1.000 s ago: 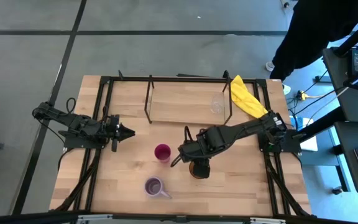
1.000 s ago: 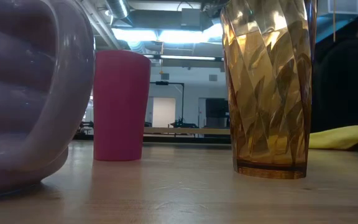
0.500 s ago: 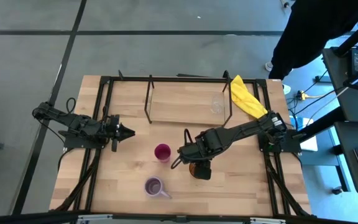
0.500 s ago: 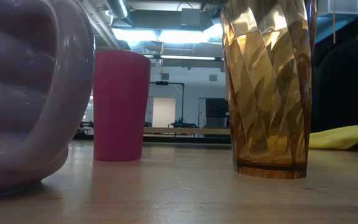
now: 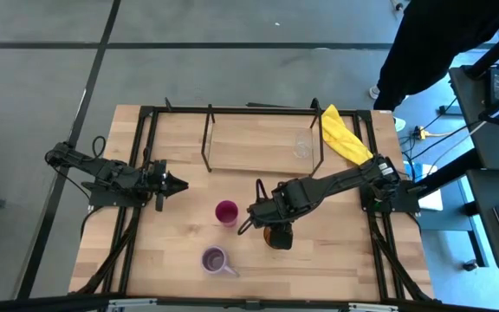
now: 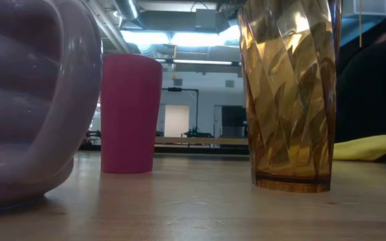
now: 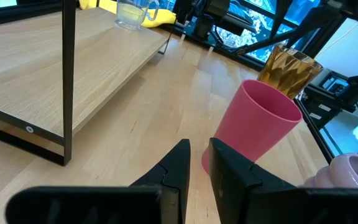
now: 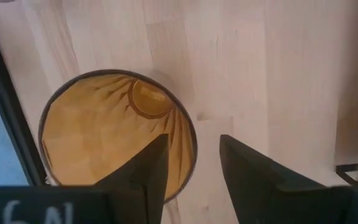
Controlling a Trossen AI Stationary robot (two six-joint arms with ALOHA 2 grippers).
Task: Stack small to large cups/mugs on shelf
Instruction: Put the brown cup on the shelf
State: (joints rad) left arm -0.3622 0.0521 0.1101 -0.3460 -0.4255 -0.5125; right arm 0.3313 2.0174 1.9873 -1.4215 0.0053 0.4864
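Note:
The tall amber tumbler (image 5: 277,237) stands upright on its base on the tabletop, right of centre; it also shows in the low view (image 6: 290,94). My right gripper (image 5: 269,225) is open above it, pointing down. In the right wrist view (image 8: 193,142) one finger is over the tumbler's inside (image 8: 117,130) and one is outside its rim. The magenta cup (image 5: 226,212) and the lavender mug (image 5: 216,259) stand on the table. The small clear glass (image 5: 302,145) stands at the right end of the shelf (image 5: 249,143). My left gripper (image 5: 178,183) is part open and empty at the table's left.
A yellow cloth (image 5: 343,136) lies at the table's far right corner, beside the shelf. A person in dark clothes (image 5: 440,43) stands beyond that corner. The shelf board left of the glass is bare wood (image 7: 61,62).

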